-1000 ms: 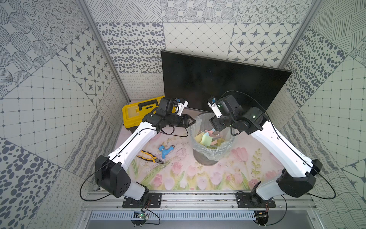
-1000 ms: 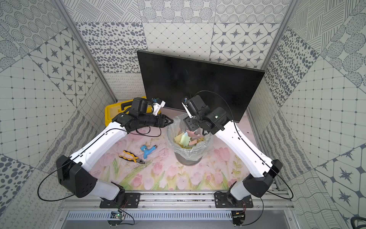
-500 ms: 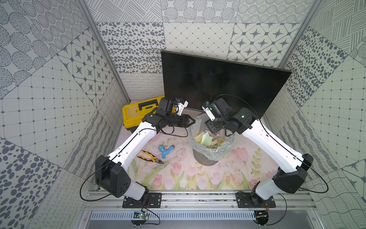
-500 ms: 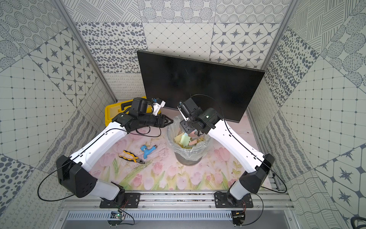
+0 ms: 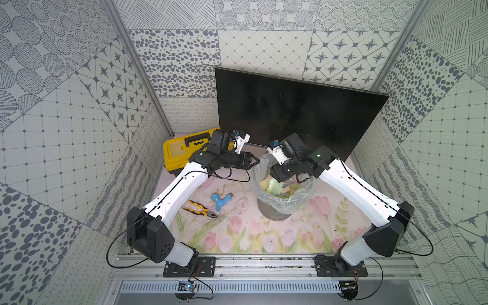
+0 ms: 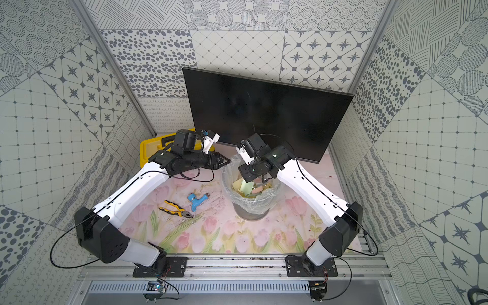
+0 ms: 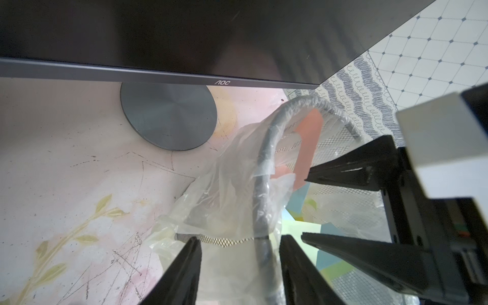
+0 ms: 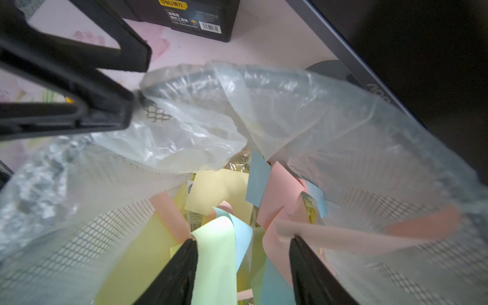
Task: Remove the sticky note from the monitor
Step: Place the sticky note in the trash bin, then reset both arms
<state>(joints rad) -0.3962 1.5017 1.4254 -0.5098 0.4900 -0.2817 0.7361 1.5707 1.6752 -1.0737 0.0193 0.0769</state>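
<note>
Though hidden from above, round base [image 7: 169, 118] under monitor [image 7: 184, 31], left wrist.

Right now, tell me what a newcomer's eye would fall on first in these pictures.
The big black monitor at the back draws the eye first, no note showing on its visible face. In front stands a mesh wastebasket lined with clear plastic and stuffed with pastel sticky notes; the left gripper sits open at its rim while the open right gripper hangs over the notes. A yellow toolbox sits behind the left arm.

monitor [image 5: 298, 113]: black | toolbox [image 5: 179, 153]: yellow | mat [image 5: 237, 227]: pink tulips | pliers [image 5: 200, 208]: yellow-black
</note>
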